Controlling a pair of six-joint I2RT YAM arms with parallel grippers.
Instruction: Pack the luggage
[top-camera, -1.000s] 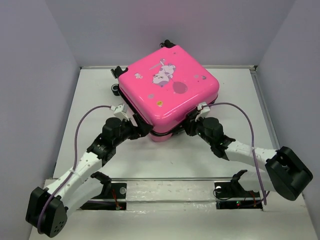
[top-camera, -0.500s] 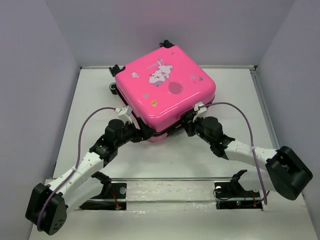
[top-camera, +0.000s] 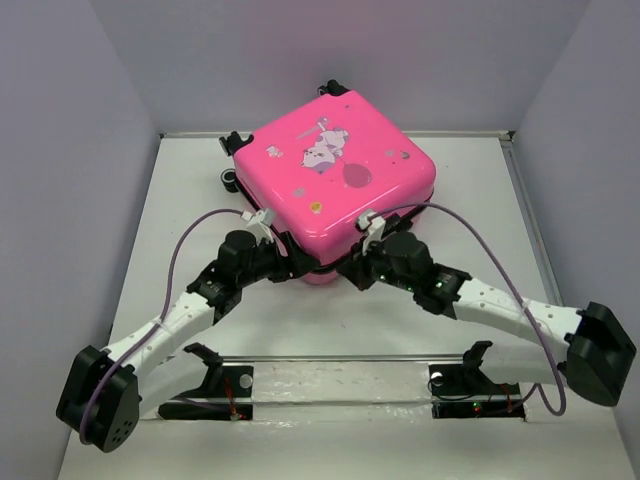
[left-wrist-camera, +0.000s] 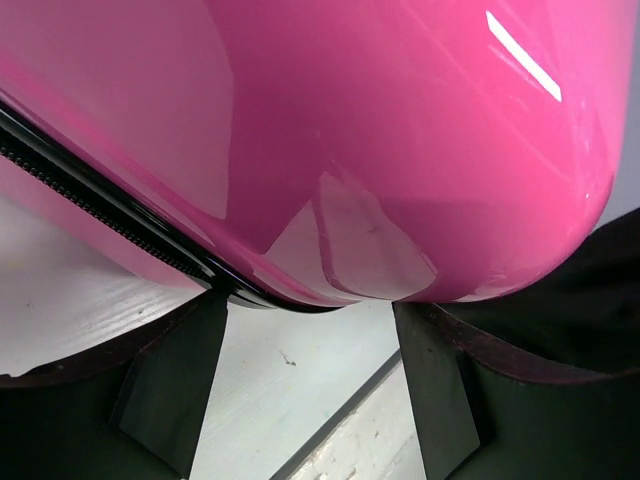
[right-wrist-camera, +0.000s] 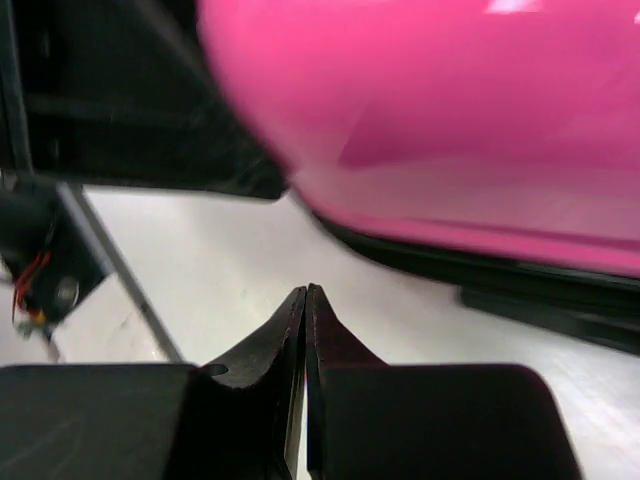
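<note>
The hot-pink luggage (top-camera: 335, 180) lies flat at the back middle of the table, lid down, cartoon print up. My left gripper (top-camera: 295, 265) is open at its near corner. In the left wrist view the pink shell (left-wrist-camera: 400, 150) and its black zipper trim (left-wrist-camera: 90, 190) fill the top, and the corner sits just at my left gripper (left-wrist-camera: 310, 310), whose fingers stand wide apart. My right gripper (top-camera: 350, 272) is shut and empty, just right of the same corner. In the right wrist view it (right-wrist-camera: 306, 292) is high over the table below the shell (right-wrist-camera: 450, 100).
White enclosure walls stand on the left, right and back. The luggage's black wheels (top-camera: 232, 145) sit at its far left edge. A metal rail with the arm mounts (top-camera: 330, 385) runs along the near edge. The left arm's black body (right-wrist-camera: 120, 100) shows in the right wrist view.
My right gripper has moved left along the luggage's front edge to its near corner. My left gripper has edged in toward that corner. The luggage has shifted slightly.
</note>
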